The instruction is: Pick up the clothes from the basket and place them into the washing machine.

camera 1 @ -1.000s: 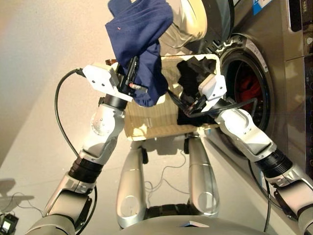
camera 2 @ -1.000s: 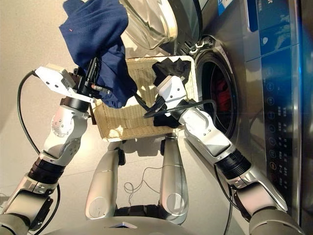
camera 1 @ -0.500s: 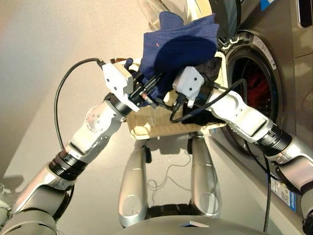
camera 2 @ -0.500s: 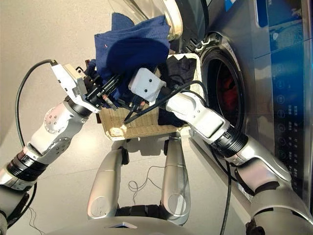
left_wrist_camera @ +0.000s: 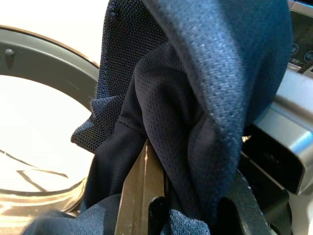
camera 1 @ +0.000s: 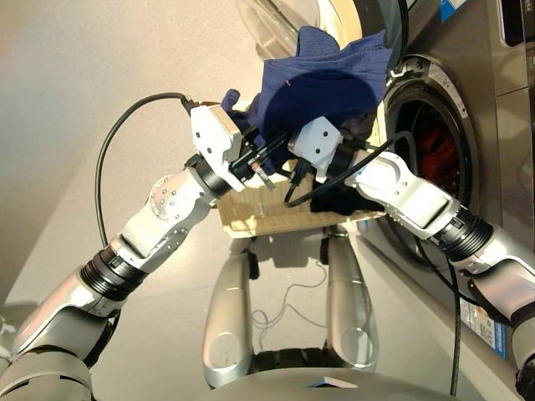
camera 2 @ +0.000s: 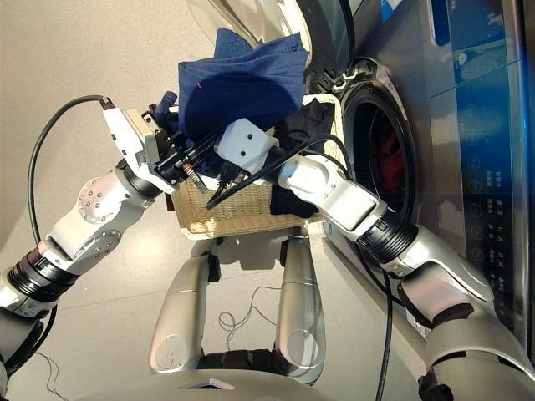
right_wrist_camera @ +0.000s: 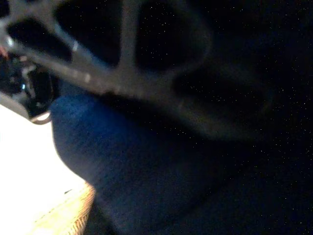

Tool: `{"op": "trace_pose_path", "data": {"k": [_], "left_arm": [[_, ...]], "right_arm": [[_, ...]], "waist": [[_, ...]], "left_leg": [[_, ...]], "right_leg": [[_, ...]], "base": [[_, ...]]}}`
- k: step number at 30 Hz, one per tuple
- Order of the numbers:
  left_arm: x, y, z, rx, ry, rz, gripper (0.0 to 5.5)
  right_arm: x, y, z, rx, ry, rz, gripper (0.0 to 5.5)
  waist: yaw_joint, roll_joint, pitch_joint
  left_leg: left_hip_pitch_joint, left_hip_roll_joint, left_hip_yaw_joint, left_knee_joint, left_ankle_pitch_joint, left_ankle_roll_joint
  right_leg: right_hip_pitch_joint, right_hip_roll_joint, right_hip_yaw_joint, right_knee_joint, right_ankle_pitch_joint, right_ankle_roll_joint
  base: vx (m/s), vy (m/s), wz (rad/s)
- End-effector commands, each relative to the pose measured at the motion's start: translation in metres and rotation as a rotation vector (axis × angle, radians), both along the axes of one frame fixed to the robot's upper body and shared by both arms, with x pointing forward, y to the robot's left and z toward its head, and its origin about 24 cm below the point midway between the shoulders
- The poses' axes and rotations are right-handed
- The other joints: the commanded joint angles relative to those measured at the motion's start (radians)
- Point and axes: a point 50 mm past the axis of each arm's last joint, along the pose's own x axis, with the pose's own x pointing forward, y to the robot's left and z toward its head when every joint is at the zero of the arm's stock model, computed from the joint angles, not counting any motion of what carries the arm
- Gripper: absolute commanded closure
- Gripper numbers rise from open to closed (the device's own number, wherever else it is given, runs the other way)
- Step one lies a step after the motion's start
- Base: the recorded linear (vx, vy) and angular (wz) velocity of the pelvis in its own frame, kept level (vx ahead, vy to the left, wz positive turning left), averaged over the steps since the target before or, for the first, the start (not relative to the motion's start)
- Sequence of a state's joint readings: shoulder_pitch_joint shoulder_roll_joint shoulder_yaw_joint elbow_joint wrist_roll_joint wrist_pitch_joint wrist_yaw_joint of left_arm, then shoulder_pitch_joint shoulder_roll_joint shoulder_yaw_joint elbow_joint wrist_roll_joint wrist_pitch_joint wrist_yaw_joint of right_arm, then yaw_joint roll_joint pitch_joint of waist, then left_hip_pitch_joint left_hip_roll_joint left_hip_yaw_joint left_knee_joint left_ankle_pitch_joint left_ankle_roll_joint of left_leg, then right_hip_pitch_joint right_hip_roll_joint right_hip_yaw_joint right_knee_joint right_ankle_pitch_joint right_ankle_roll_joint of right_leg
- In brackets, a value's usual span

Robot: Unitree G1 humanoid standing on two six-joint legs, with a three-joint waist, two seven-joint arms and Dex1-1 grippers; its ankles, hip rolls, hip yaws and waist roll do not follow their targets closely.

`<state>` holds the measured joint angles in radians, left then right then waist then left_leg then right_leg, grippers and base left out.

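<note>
Compared with a second ago, the left gripper (camera 1: 266, 155) has swung from the 9 o'clock side of the basket (camera 1: 251, 219) in toward the machine, carrying the navy garment (camera 1: 326, 79) with it, and the right gripper (camera 1: 294, 170) has left the black garment (camera 1: 338, 203) and come across to meet it. Half a second ago the two were already together; since then they have edged a little closer to each other.

Nearest, the cream wicker basket sits on the floor beyond the arms, its bare weave showing at its near rim. The black garment lies in its right end, at 3 o'clock, partly behind the right forearm.

Above the basket the left gripper's fingers (left_wrist_camera: 142, 196) are clamped on a fold of the navy cloth, which bunches up over both wrists. The right gripper is pressed against the same cloth from below; whether its fingers are parted or closed cannot be told, since the fabric and the wrist housing cover them.

Farther, at 2 o'clock, the washing machine (camera 2: 451, 125) stands with its porthole door (camera 1: 276, 25) swung wide at 12 o'clock. Inside the drum hole (camera 1: 435, 159) the orange-red garment (camera 1: 430, 150) is visible.
</note>
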<state>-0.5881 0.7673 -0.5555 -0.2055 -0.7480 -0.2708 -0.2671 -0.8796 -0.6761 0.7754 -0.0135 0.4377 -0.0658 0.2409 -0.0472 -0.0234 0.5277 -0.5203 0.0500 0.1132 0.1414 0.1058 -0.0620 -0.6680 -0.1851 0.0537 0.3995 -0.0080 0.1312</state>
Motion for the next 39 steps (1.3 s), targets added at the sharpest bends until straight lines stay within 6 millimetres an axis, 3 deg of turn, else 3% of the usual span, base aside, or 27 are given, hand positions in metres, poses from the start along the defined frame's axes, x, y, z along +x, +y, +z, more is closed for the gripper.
{"op": "trace_pose_path", "data": {"k": [1, 6, 7, 9, 10, 16, 24, 30, 39], "left_arm": [[-0.030, -0.018, 0.012, -0.034, -0.091, -0.159, 5.50], [-0.029, -0.017, 0.010, -0.061, -0.082, -0.144, 5.50], [-0.028, -0.017, 0.010, -0.071, -0.078, -0.138, 4.70], [-0.027, -0.016, 0.009, -0.080, -0.077, -0.127, 1.19], [-0.027, -0.015, 0.009, -0.084, -0.078, -0.122, 0.00], [-0.026, -0.013, 0.009, -0.133, -0.118, -0.059, 0.00], [-0.027, -0.014, 0.010, -0.200, -0.148, -0.001, 0.00], [-0.026, -0.016, 0.015, -0.273, -0.184, 0.041, 0.00], [-0.024, -0.017, 0.025, -0.429, -0.257, 0.175, 0.00]], "right_arm": [[-0.026, 0.021, 0.041, 0.197, -0.158, 0.155, 5.50], [-0.028, 0.015, 0.046, 0.270, -0.212, 0.127, 5.50], [-0.028, 0.013, 0.046, 0.282, -0.217, 0.120, 5.50], [-0.029, 0.011, 0.047, 0.312, -0.237, 0.105, 5.50], [-0.029, 0.009, 0.049, 0.337, -0.247, 0.090, 5.50], [-0.023, -0.007, 0.047, 0.566, -0.257, -0.040, 5.50], [-0.013, -0.030, 0.036, 0.676, -0.379, -0.318, 5.50], [-0.003, -0.044, 0.012, 0.657, -0.416, -0.510, 5.50], [0.015, -0.062, -0.030, 0.540, -0.415, -0.730, 5.50]], "waist": [[0.004, 0.008, -0.037], [0.004, 0.012, -0.037], [0.004, 0.013, -0.037], [0.004, 0.017, -0.039], [0.005, 0.020, -0.040], [0.005, 0.035, -0.043], [0.007, 0.048, -0.043], [0.007, 0.056, -0.037], [0.006, 0.051, -0.011]], "left_leg": [[-0.022, -0.007, -0.008, 0.080, -0.040, -0.048], [-0.025, -0.010, -0.009, 0.076, -0.038, -0.046], [-0.026, -0.011, -0.007, 0.074, -0.038, -0.046], [-0.028, -0.013, -0.007, 0.072, -0.036, -0.045], [-0.029, -0.014, -0.007, 0.072, -0.037, -0.044], [-0.036, -0.016, -0.009, 0.081, -0.040, -0.040], [-0.045, -0.016, -0.012, 0.094, -0.047, -0.036], [-0.055, -0.013, -0.016, 0.116, -0.055, -0.033], [-0.106, 0.006, -0.027, 0.228, -0.100, -0.028]], "right_leg": [[0.057, 0.003, -0.001, -0.196, 0.167, 0.066], [0.056, -0.001, 0.002, -0.203, 0.171, 0.070], [0.055, -0.002, 0.003, -0.207, 0.174, 0.071], [0.052, -0.004, 0.005, -0.208, 0.176, 0.073], [0.051, -0.004, 0.006, -0.208, 0.176, 0.073], [0.047, -0.009, 0.004, -0.203, 0.171, 0.074], [0.042, -0.009, 0.006, -0.188, 0.160, 0.071], [0.032, -0.006, 0.006, -0.163, 0.144, 0.066], [-0.018, 0.014, 0.010, -0.047, 0.088, 0.045]], "base": [[0.000, 0.000, 0.000], [0.000, 0.000, 0.000], [0.000, 0.000, 0.000], [0.000, 0.000, 0.000], [0.000, 0.000, 0.000], [0.000, 0.000, 0.000], [0.000, 0.000, 0.000], [0.000, 0.000, 0.000], [0.000, 0.000, 0.000]]}}
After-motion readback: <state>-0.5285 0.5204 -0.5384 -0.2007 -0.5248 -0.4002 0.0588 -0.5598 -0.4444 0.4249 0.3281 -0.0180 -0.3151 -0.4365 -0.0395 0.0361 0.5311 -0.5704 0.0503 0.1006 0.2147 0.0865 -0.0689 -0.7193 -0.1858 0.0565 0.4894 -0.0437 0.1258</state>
